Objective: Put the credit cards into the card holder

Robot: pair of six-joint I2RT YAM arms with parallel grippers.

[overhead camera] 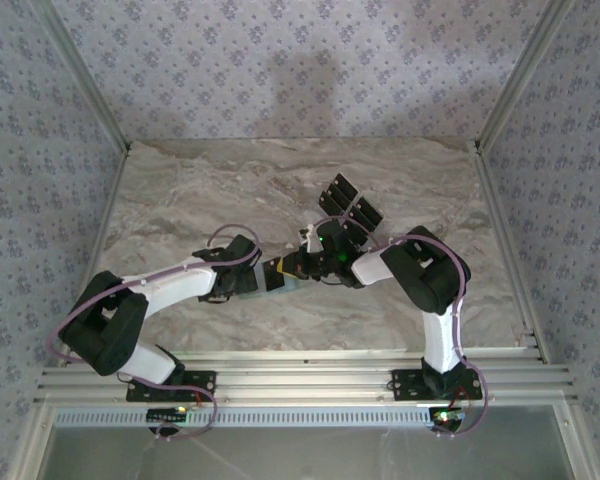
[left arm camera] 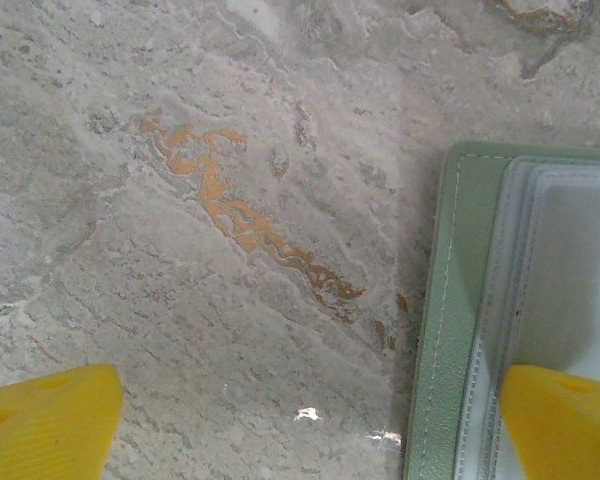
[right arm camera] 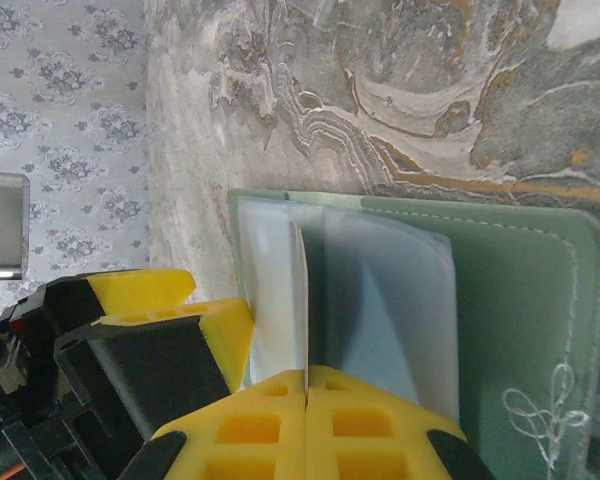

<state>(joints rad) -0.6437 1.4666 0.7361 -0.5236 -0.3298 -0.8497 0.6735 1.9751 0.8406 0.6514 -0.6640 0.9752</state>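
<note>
My left claw (left arm camera: 300,430) stood wide and empty, one finger (left arm camera: 560,420) seemingly pinning the flat pale green card holder (right arm camera: 520,300) open on the grey marble table (right arm camera: 380,80), while my right claw (right arm camera: 307,388) pinched a thin credit card (right arm camera: 305,290) edge-on over its clear sleeve (right arm camera: 380,300).

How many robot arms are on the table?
2. The left arm reaches in from the left side, the right arm from the right. They meet near the middle of the table, at the green card holder.
</note>
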